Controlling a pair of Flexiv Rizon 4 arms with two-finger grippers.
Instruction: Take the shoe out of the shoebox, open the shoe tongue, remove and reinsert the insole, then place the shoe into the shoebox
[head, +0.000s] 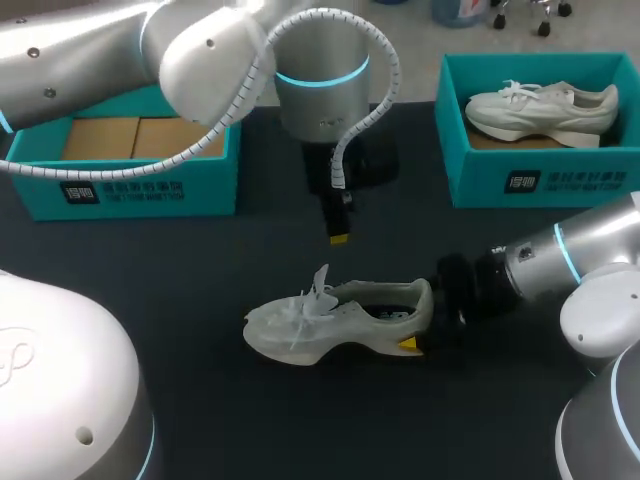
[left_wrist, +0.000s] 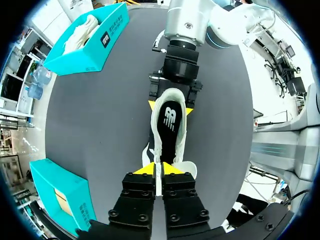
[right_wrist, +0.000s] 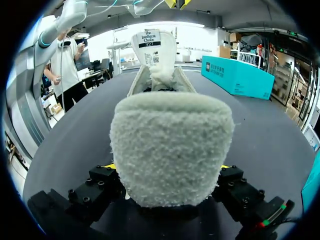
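A white shoe (head: 335, 318) lies on its sole at the middle of the dark table, toe to the left. Its black insole (left_wrist: 170, 122) is inside and its tongue (right_wrist: 152, 45) stands upright. My right gripper (head: 422, 325) is shut on the shoe's fuzzy heel (right_wrist: 170, 145), one yellow tip on each side. My left gripper (left_wrist: 160, 169) hangs tips down just above the tongue, fingers shut almost together. A thin white strip shows between them. In the head and right wrist views a small gap separates its tips (right_wrist: 177, 4) from the tongue's top.
A teal shoebox (head: 150, 195) with only a cardboard floor stands at the back left. A second teal box (head: 540, 185) at the back right holds another white shoe (head: 540, 108). Dark table lies bare in front of the shoe.
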